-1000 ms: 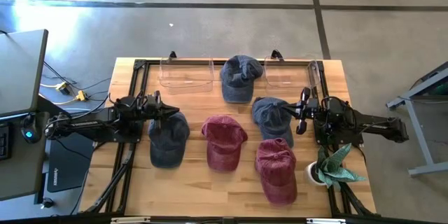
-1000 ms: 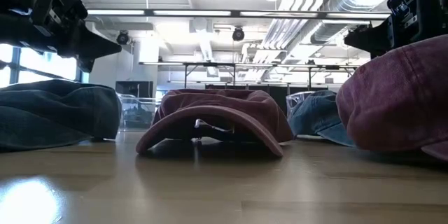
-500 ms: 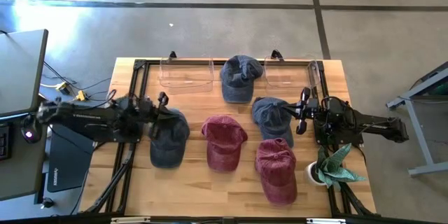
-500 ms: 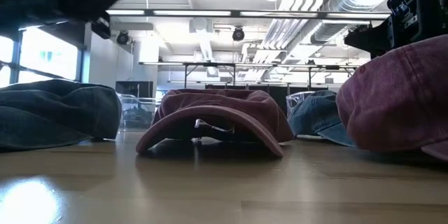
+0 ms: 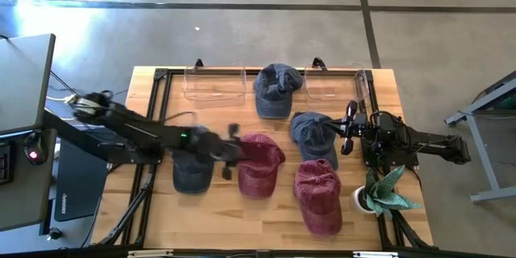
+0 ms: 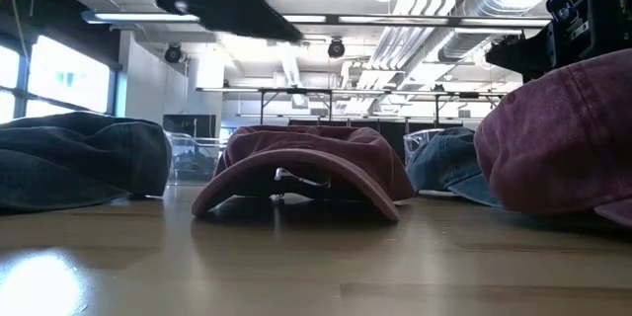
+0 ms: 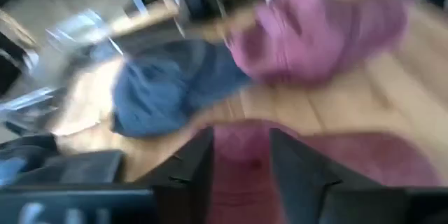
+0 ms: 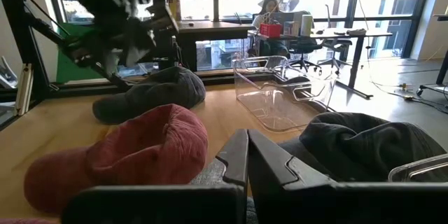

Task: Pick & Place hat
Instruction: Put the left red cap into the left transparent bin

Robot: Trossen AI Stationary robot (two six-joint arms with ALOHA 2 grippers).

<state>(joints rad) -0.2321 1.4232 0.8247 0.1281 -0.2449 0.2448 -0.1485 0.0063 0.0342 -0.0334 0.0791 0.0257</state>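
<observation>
The maroon cap (image 5: 258,164) lies near the middle of the table (image 5: 145,210), brim toward the front edge, apparently the one being approached. The left gripper (image 5: 231,151) hangs over its left side, having crossed above the dark blue cap (image 5: 192,173); in its wrist view the two fingers (image 7: 196,164) stand apart with maroon cloth showing between them, a gap wide enough to straddle the crown, and nothing is held. The right gripper (image 5: 348,129) waits beside the blue cap (image 5: 313,135) at the right, its fingers (image 8: 238,157) pressed together and empty. Two clear bins (image 5: 214,85) at the back edge look like the likely drop places. A second maroon cap (image 5: 318,196) sits nearer the front.
</observation>
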